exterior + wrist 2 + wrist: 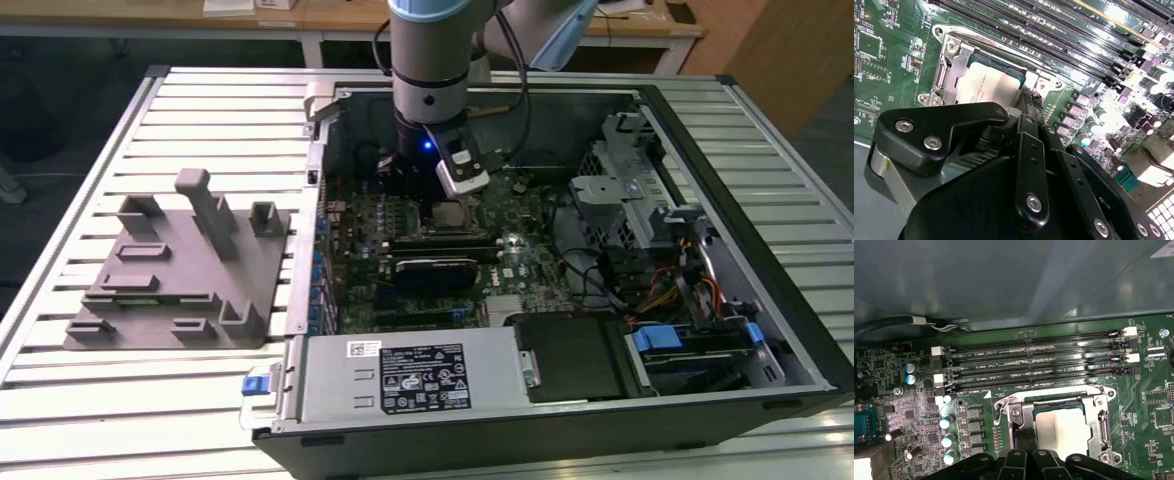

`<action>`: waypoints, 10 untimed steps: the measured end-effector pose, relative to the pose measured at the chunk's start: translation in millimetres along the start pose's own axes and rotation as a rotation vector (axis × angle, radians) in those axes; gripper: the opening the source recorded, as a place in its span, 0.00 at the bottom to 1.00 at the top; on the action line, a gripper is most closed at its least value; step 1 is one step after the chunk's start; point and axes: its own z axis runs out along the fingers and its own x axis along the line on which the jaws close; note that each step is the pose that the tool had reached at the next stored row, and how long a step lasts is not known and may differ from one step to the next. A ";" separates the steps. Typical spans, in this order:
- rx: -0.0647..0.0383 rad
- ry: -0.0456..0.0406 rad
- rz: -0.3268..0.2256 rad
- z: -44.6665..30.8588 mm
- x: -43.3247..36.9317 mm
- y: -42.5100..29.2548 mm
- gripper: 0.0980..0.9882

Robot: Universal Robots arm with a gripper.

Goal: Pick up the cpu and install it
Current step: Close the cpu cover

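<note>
Silver cpu (1066,430) lies in its socket (1102,417) beside memory slots (1039,362); the gripper (1024,439) is clenched empty at its edge.

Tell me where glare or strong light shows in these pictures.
Second wrist view: glare whitens the capacitors. First wrist view: the cpu is evenly lit, the case wall dim. Exterior view: a blue light glows on the arm.

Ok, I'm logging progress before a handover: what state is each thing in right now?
cpu: lying flat in the motherboard socket.
gripper: low over the socket, at the cpu's edge.
computer case: open, insides exposed.
grey fixture: on the table beside the case.
</note>
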 end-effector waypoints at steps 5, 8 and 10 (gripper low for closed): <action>0.000 -0.0002 0.000 -0.4 0.0 0.1 0.01; 0.000 0.0000 0.000 -2.6 0.0 0.0 0.01; 0.000 -0.0001 0.000 -4.4 -0.1 0.1 0.01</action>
